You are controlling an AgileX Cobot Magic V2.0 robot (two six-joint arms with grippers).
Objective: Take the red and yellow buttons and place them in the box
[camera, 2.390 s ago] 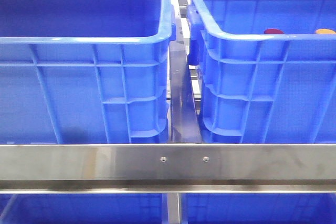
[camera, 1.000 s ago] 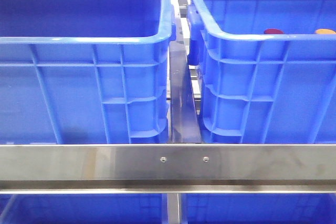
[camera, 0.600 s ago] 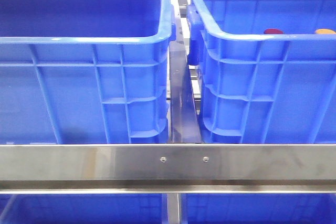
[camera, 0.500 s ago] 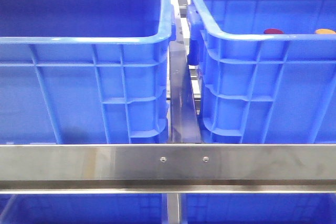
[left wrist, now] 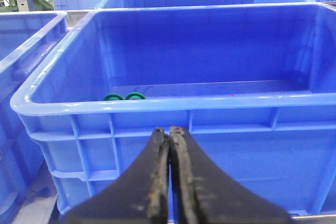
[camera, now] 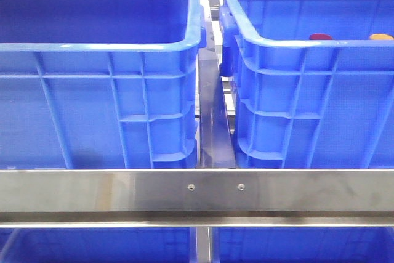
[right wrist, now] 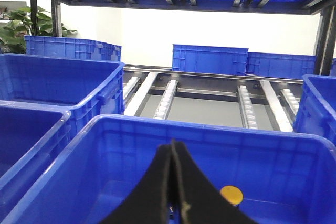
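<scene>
**Buttons wait in the right-hand crate**

Both arms hang back with fingers pressed together, empty: left gripper (left wrist: 169,182), right gripper (right wrist: 173,187). The red button (camera: 320,37) and yellow button (camera: 381,37) lie inside the crate (camera: 295,44), behind its near rim, probably awaiting pickup.

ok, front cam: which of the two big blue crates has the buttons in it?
The right crate. A red button and a yellow button peek above its near rim; the left crate shows only bare dark-blue inner walls.
</scene>
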